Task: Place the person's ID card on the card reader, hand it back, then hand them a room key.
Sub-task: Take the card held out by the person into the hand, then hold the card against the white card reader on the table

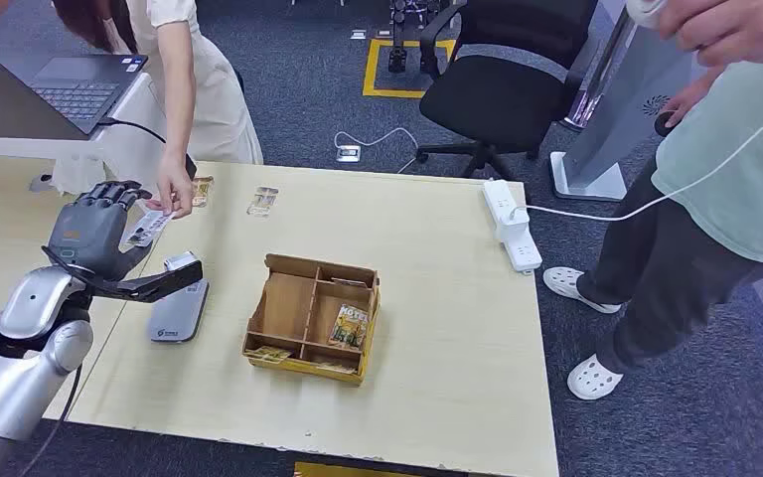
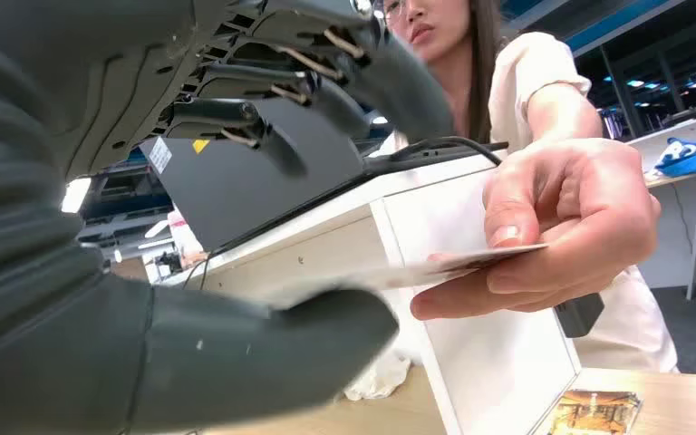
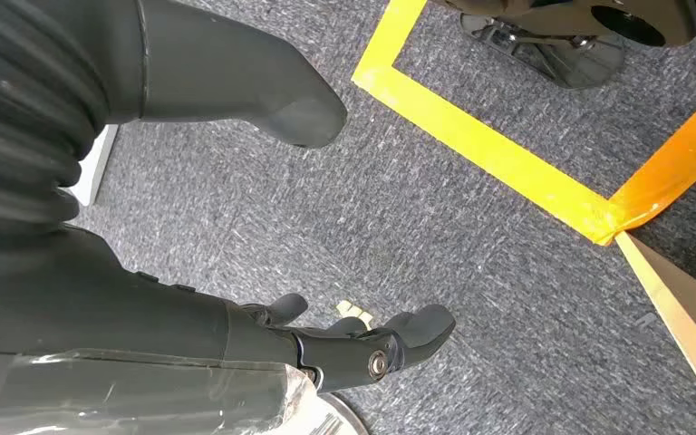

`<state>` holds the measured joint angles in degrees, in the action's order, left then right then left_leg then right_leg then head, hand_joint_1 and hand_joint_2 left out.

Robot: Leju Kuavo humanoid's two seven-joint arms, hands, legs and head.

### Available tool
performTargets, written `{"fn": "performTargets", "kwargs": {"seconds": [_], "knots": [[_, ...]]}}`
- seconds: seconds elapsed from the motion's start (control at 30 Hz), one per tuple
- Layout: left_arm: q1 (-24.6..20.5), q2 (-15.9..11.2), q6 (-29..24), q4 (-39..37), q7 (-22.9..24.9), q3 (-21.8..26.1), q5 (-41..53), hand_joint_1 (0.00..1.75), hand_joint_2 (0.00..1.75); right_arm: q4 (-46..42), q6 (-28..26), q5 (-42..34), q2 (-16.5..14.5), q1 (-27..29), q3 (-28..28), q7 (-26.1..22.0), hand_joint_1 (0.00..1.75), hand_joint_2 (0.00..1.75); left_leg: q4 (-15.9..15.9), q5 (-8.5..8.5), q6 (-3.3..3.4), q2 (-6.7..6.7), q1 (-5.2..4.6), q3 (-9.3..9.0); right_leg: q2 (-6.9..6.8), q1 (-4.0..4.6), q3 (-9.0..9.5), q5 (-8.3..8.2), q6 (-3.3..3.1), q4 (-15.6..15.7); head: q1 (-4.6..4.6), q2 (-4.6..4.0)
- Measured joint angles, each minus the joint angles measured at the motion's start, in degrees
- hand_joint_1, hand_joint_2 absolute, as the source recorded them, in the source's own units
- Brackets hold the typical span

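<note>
A person's hand (image 1: 173,189) offers an ID card (image 1: 148,228) to the robot's raised left hand (image 1: 99,238) above the wooden table (image 1: 437,298). The card looks light, thin and stiff, with smooth faces likely to slip, so a pinch across its free end, flat between thumb and fingers, seems the safest hold. It is pale, with small dark print on its upper face; from the left wrist view it shows edge-on as a slim pale sliver held level between the person's thumb and fingers, its free end reaching between the robot's thumb and dark fingers (image 2: 236,113). Those fingers stand apart from the thumb, and whether anything yet presses the card cannot be told. The grey card reader (image 1: 179,310) lies on the table just below the left hand, with a compartmented wooden tray (image 1: 310,318) beyond it. The right hand (image 3: 362,340) hangs toward the carpet, fingers loosely curled, holding nothing.
</note>
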<state>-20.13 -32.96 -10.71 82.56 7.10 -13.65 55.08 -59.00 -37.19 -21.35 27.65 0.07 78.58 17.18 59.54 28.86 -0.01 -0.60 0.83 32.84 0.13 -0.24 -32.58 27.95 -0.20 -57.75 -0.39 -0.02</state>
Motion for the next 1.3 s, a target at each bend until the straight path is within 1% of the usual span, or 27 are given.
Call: {"fn": "performTargets", "kwargs": {"seconds": [0.3,1.17,1.3], "knots": [[0.27,0.02,-0.02,-0.25,-1.01,1.25,-0.61,1.75,1.75,-0.10,0.08,0.83,-0.01,0.02,-0.95,0.15,0.00,1.75,0.00,0.00,0.00,-0.03,0.00,0.00,0.02,0.00,-0.01,0.00,0.00,0.00,-0.02,0.00],[0.62,0.13,0.02,-0.25,-1.43,1.97,-0.74,1.75,1.75,-0.15,0.25,1.75,-0.10,0.07,-1.90,0.56,0.00,1.75,0.00,0.00,0.00,-0.01,0.00,0.00,0.01,0.00,0.00,0.00,0.00,0.00,-0.01,0.00],[1.29,0.13,1.91,-0.25,-2.43,2.07,-0.61,1.75,1.75,-0.30,0.70,3.36,-0.14,0.30,-3.02,1.24,0.00,1.75,0.00,0.00,0.00,-0.02,0.00,0.00,0.01,0.00,0.00,0.00,0.00,0.00,0.00,0.00]]}}
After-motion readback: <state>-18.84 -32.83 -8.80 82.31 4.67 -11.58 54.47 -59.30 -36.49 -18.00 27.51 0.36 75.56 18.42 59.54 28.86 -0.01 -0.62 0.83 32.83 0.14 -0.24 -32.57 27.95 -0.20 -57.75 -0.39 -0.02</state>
